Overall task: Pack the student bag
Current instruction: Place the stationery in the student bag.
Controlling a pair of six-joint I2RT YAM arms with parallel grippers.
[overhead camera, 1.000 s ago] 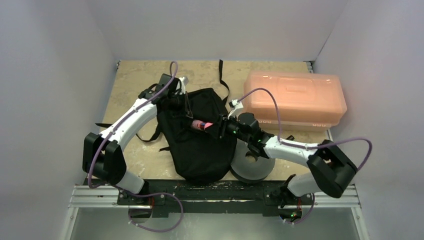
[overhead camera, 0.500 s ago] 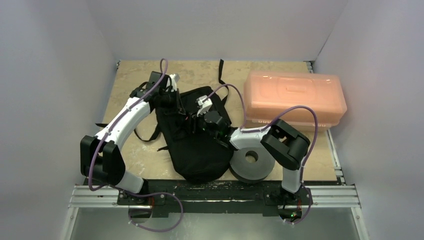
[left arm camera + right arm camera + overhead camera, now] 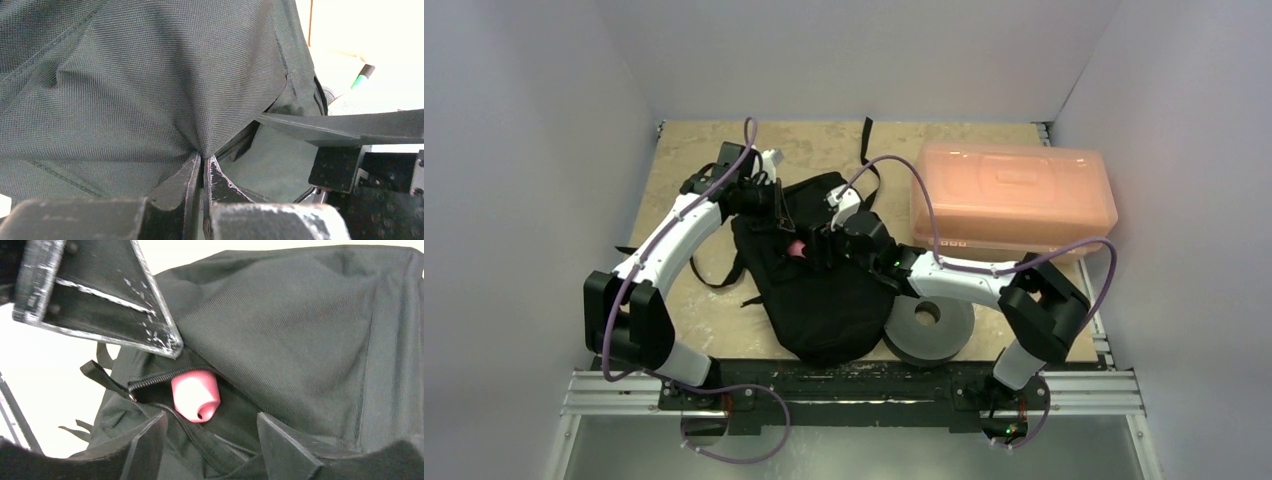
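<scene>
Tabletop (image 3: pixel 694 160): beige, mottled, walled in white on three sides.

Bag (image 3: pixel 829 300): black, floppy, lying at the centre of the tabletop between the two arms, near end close to the arm bases. Straps trailing toward the far edge and off to the left. Top zip (image 3: pixel 150 379) open.

Box (image 3: pixel 1012 195): orange, translucent, lid on, at the far right of the tabletop, near the bag's right side.

Spool (image 3: pixel 929 325): dark grey, round, lying flat at near right, up against the bag's lower right edge, partly under the right arm.

Left hand (image 3: pixel 203 161): at the bag's far left corner, clenched on a fold of bag cloth. Fingers (image 3: pixel 185 182) pressed together, cloth drawn to a peak at the tips.

Right hand (image 3: pixel 212 417): over the bag's upper middle, released, fingers (image 3: pixel 145 440) spread wide, aimed at the open zip, gripping nothing.

Pink thing (image 3: pixel 196 395): small, rounded, dimpled at one end, sitting in the zip mouth, half tucked under black cloth. Seen between the right fingers, touching neither. Kind of thing: cannot tell.

Zip pull (image 3: pixel 107 380): black tab at the left end of the opening.
</scene>
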